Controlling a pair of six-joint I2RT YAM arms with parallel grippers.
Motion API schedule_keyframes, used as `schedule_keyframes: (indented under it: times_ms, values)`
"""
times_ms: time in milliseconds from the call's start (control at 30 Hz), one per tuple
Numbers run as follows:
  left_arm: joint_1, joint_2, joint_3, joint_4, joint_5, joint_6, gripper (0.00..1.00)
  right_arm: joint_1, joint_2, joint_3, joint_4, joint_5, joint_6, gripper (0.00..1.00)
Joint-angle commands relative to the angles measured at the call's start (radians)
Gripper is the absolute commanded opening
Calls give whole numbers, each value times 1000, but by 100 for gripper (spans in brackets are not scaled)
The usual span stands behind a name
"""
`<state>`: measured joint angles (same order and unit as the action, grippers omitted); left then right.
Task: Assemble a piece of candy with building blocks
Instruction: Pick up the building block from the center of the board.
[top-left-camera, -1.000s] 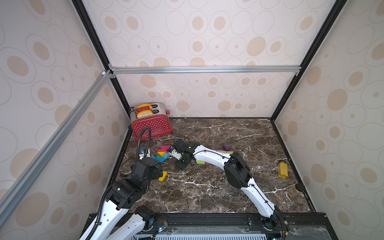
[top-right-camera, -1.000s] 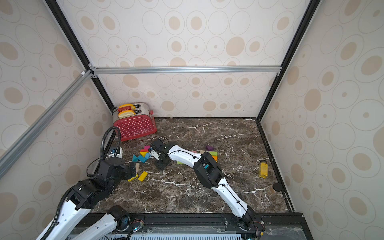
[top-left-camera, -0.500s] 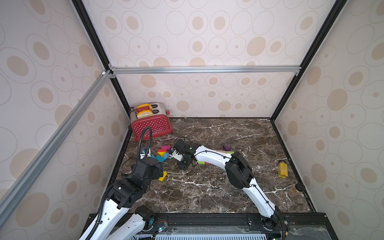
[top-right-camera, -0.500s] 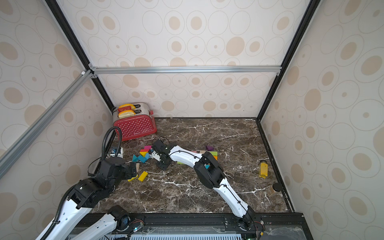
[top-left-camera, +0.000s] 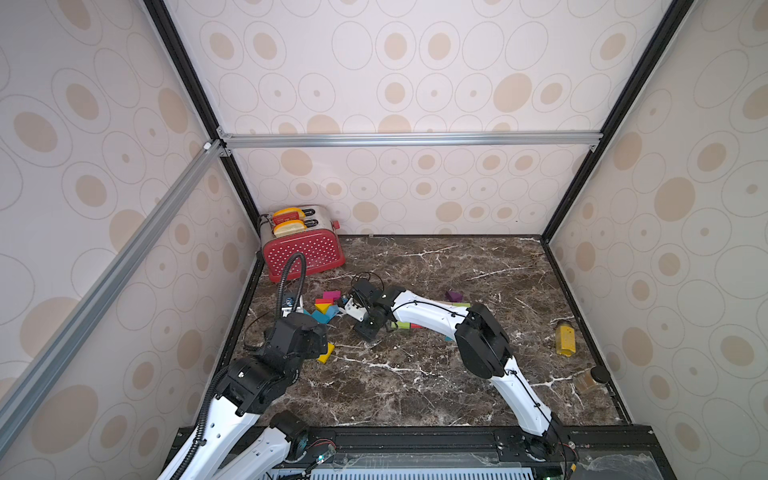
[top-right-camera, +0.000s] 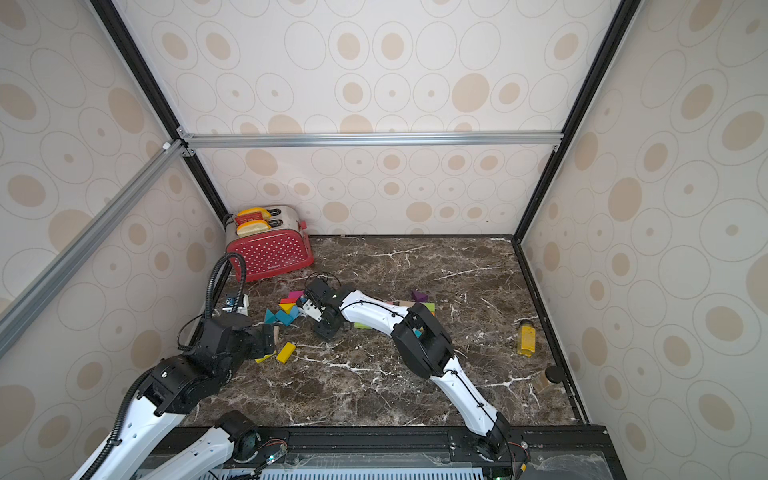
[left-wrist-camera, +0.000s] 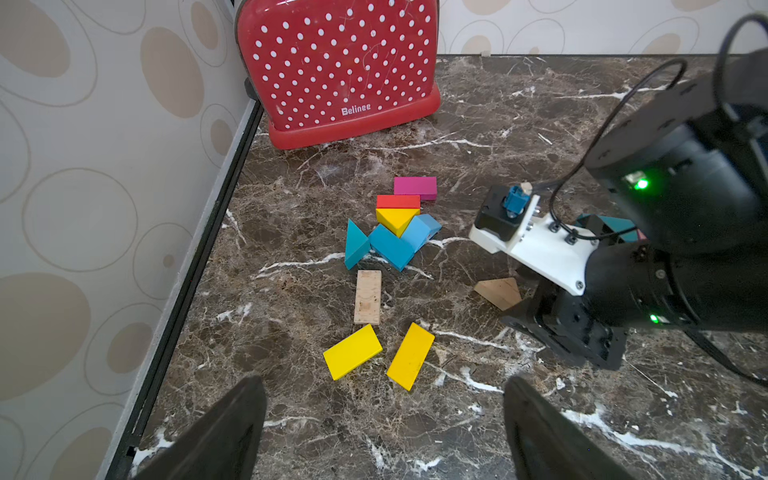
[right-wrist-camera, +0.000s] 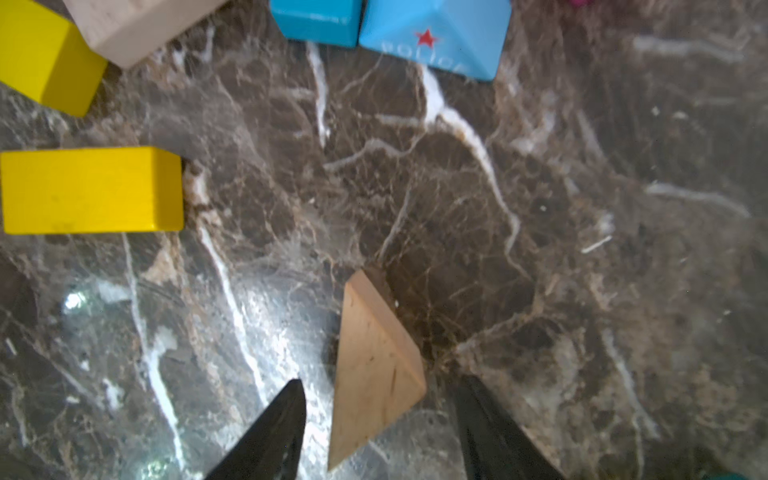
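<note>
Since a second ago my right arm's elbow has drifted a touch toward 3 o'clock and its wrist has risen slightly; the left arm and the blocks look unmoved. Both top views: building blocks (top-left-camera: 326, 309) cluster at about 9 o'clock on the marble table (top-left-camera: 415, 395), with the toaster (top-left-camera: 305, 255) behind them at 11. More blocks lie under the right forearm, and the mustard bottle (top-left-camera: 564, 340) sits out at 3. The right gripper (top-left-camera: 368, 330) points down on the cluster's 4 o'clock side; the left gripper (top-right-camera: 268, 334) hangs at its 7 o'clock. The jaws are too small to read here. Left wrist view: the left jaws are spread wide with nothing between them, and two yellow bricks (left-wrist-camera: 352, 351) lie flat just ahead. I judge this arm is parked clear so it doesn't crowd the other. A red brick (left-wrist-camera: 398, 201), yellow wedge (left-wrist-camera: 395, 220) and blue and teal pieces sit touching in a tight knot, and a bare-wood brick (left-wrist-camera: 368, 297) lies just apart from it. Right wrist view: a bare-wood wedge (right-wrist-camera: 374, 353) lies on the marble between the right fingers (right-wrist-camera: 274, 432), with stone showing on either side. So the jaws stand apart, straddling it, not gripping. The wedge is pale and unpainted with faint grain, its narrow end pointing away from the gripper. I read this as lining up a pinch across its flat sides, perhaps to use it as a wrapper end for the candy.
</note>
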<state>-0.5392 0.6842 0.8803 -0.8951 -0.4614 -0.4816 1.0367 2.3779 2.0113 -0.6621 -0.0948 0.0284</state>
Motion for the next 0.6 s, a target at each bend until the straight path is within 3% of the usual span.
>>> schedule_keyframes:
  times_ms: [0,267,567]
  values:
    - [3,1,0,4,-1,12,91,0,55,57,-43,8,14,62]
    - [3,-1,0,4,0,13,91,0,113,133,-92,12,17,56]
    - [4,-4,0,2,-4,14,91,1,105,130,-93,-7,7,40]
